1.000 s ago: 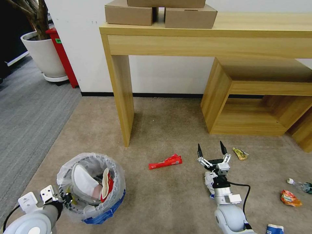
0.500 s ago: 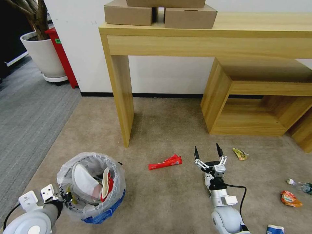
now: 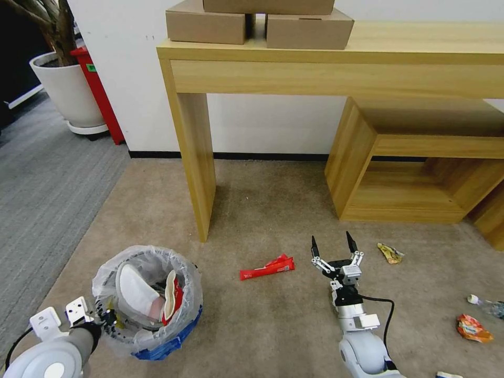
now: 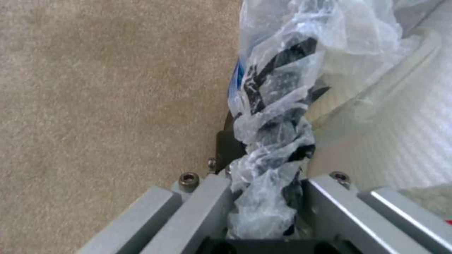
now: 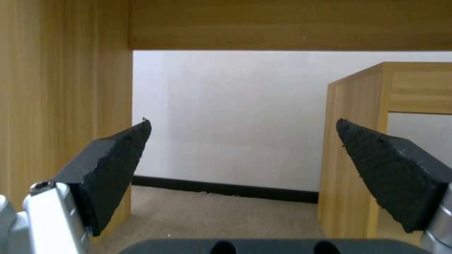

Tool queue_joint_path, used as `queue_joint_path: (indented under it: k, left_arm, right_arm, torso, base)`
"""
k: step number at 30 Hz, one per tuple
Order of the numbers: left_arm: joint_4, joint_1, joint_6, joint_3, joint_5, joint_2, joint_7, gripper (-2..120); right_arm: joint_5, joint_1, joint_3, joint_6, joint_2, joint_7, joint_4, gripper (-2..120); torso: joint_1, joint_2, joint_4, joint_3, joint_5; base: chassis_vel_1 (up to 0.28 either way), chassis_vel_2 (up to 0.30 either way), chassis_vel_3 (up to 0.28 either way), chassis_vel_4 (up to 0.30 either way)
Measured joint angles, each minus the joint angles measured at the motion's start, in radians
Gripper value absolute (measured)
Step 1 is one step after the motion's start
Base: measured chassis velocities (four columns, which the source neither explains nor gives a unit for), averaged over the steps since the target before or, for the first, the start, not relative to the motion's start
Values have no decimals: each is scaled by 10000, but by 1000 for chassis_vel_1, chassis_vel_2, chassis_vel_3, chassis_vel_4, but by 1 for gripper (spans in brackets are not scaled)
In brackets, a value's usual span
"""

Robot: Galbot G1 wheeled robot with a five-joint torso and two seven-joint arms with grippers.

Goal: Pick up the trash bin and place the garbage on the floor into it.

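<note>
The trash bin, blue and lined with a clear bag, stands on the beige floor at lower left. It holds a white slipper and a red-white wrapper. My left gripper is shut on its near rim, pinching bag and rim. Garbage lies around: a red wrapper, a yellow-green wrapper, a small bottle and an orange wrapper. My right gripper hangs open just right of the red wrapper, its fingers spread wide with nothing between them.
A wooden table leg stands behind the bin and a low wooden shelf unit behind the right gripper. Cardboard boxes sit on the tabletop. A white plant pot, a red box and grey ribbed carpet lie at far left.
My right gripper has drifted a little left, closer to the red wrapper, still open. The view has shifted slightly. The left gripper keeps its hold on the bin.
</note>
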State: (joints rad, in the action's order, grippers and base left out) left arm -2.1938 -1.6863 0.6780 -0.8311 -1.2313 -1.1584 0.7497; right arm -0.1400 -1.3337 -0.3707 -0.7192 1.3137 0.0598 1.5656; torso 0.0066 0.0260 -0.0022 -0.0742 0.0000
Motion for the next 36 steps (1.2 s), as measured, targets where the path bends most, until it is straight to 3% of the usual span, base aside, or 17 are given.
queue_joint_path:
  k: [9, 21, 25, 27, 29, 31, 33, 34, 36]
  left_arm:
    - [23, 43, 0, -21, -65, 55, -5, 0]
    - [-26, 25, 0, -122, -169, 77, 14, 0]
    - [-46, 28, 0, -122, -145, 53, -17, 0]
    - [-102, 38, 0, -137, -116, 53, -69, 0]
    - [-234, 24, 14, -167, -268, 53, -22, 0]
    - [-343, 7, 55, -169, -500, 53, 48, 0]
    - [-502, 28, 104, -168, -1061, 62, 273, 0]
    - [-502, 28, 104, -168, -1061, 62, 273, 0]
    - [-561, 61, 128, -170, -1336, 108, 440, 0]
  right_arm:
    - [-15, 365, -34, 176, -258, 532, 86, 100]
    - [-447, 951, 145, 1658, -1264, 1255, 625, 100]
    - [-642, 1373, 373, 2434, -1770, 1253, 563, 100]
    - [-976, 1985, 771, 3379, -2451, 1169, 476, 100]
    - [-1812, 2452, 1218, 4379, -3132, 736, 487, 100]
    - [-2443, 2685, 1480, 4769, -3408, 310, 435, 100]
    - [-3616, 3222, 2040, 5067, -3868, -1235, -74, 100]
    - [-3616, 3222, 2040, 5067, -3868, -1235, -74, 100]
    - [-4182, 3889, 2683, 5083, -4184, -2675, -804, 100]
  torso:
    - [0, 0, -1, 0, 1]
    - [0, 0, -1, 0, 1]
    - [0, 0, -2, 0, 3]
    - [1, -1, 0, -1, 0]
    - [1, 0, 1, -1, 0]
    - [1, 0, 0, -1, -1]
    - [0, 0, -3, -1, 4]
    - [0, 0, -3, -1, 4]
    - [0, 0, -1, -1, 0]
  base:
    - [-15, 16, 18, -19]
    - [0, 0, 0, 0]
    - [0, 0, 0, 0]
    - [0, 0, 0, 0]
    - [0, 0, 0, 0]
    - [0, 0, 0, 0]
    - [0, 0, 0, 0]
    - [0, 0, 0, 0]
    - [0, 0, 0, 0]
